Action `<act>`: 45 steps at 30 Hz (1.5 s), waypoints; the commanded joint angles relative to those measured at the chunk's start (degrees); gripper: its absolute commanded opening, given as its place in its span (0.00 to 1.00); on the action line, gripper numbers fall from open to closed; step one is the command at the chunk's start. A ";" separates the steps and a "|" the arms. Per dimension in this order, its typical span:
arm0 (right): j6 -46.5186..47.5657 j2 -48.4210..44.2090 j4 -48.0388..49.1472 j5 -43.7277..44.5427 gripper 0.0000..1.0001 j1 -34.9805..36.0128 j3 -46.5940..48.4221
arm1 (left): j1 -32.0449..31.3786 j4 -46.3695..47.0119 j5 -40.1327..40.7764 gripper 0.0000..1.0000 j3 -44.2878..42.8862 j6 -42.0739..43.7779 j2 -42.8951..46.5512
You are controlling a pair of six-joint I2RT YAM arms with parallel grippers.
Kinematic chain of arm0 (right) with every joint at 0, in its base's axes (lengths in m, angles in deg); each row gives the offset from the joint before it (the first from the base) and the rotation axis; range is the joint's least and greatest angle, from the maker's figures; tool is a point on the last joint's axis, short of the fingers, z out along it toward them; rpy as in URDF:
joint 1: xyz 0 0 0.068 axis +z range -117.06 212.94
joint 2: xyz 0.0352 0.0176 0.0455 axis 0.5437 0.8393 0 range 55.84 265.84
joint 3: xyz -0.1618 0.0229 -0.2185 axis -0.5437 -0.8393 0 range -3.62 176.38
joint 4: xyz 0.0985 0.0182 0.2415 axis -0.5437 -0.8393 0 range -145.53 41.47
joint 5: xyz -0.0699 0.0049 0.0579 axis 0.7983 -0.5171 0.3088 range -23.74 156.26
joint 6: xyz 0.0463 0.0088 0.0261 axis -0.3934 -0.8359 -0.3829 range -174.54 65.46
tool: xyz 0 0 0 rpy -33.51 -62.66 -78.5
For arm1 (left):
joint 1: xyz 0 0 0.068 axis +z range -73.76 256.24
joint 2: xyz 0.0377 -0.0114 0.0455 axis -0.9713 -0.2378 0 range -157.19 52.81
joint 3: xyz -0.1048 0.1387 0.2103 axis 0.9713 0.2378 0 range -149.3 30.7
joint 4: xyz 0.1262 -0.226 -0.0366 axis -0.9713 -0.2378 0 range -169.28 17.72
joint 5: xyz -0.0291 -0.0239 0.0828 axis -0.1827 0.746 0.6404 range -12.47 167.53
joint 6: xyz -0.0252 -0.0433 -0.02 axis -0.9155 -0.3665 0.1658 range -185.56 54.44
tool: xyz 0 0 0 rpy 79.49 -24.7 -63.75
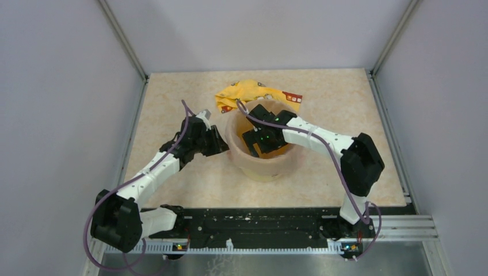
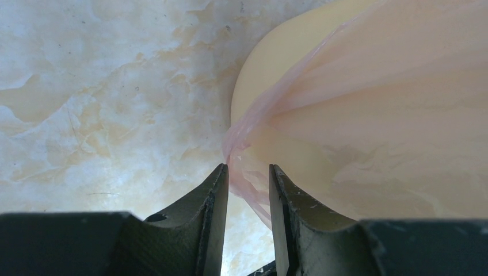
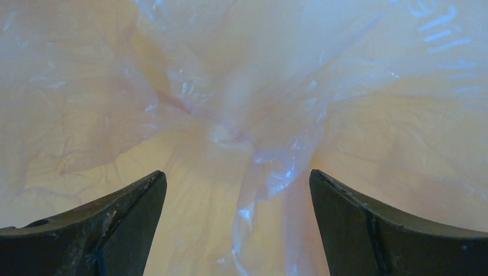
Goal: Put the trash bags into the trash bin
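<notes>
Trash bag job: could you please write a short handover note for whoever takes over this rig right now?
Left tool: part open at the trash bag edge, outside the trash bin wall.
Right tool: open, down inside the bin above bunched bag, gripping nothing.
Done: the bag sits in the bin, with its top draped over the rim.
Left, probably: settle the bag's edge, release it, withdraw both arms.
A yellow wrapper lies behind the bin.

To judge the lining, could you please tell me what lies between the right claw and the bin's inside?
Only the crinkled pink bag, spread ahead of the open right claw, as the right wrist view shows.
</notes>
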 commanded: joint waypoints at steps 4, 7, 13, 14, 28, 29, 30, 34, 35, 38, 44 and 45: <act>-0.53 -4.47 -2.90 0.51 0.91 1.43 3.41 | -0.76 1.88 -0.95 0.38 -2.34 0.95 0.90; -1.00 -5.44 -3.59 1.17 0.88 1.78 3.51 | -0.88 1.89 -0.95 0.38 -2.41 0.90 0.87; -1.51 -8.84 -4.62 1.78 0.87 1.83 5.11 | -0.90 1.69 -0.54 0.38 -2.42 1.05 1.01; -1.52 -9.24 -4.66 1.54 0.86 1.83 5.51 | -0.90 1.66 -0.39 0.38 -2.45 1.10 1.05; -2.00 -16.21 -2.40 -0.24 0.86 1.82 8.48 | -0.89 -3.64 3.40 0.40 -6.37 3.92 2.61; -1.94 -17.06 -2.01 -0.20 0.87 1.83 8.78 | -0.90 -4.34 3.86 0.42 -7.24 4.48 2.99; -2.00 -17.92 -1.62 -0.01 0.88 1.83 9.19 | -0.91 -5.23 4.35 0.42 -8.16 5.19 3.39; -2.06 -21.59 0.59 1.07 0.90 1.83 10.62 | -0.90 -8.78 7.54 0.46 -12.51 7.97 5.18; -2.05 -22.66 1.40 1.39 0.91 1.83 10.98 | -0.85 -9.40 8.19 0.47 -13.65 8.71 5.82; -1.74 -25.79 3.31 2.61 0.93 1.83 11.99 | -0.90 -10.45 9.19 0.52 -17.01 10.99 7.33; -1.10 -34.62 7.50 7.84 0.98 1.78 9.88 | -0.90 -11.91 6.83 0.69 -23.43 15.08 9.27; -0.98 -36.35 8.19 8.56 0.98 1.82 8.99 | -0.87 -12.22 6.08 0.72 -24.46 15.72 9.28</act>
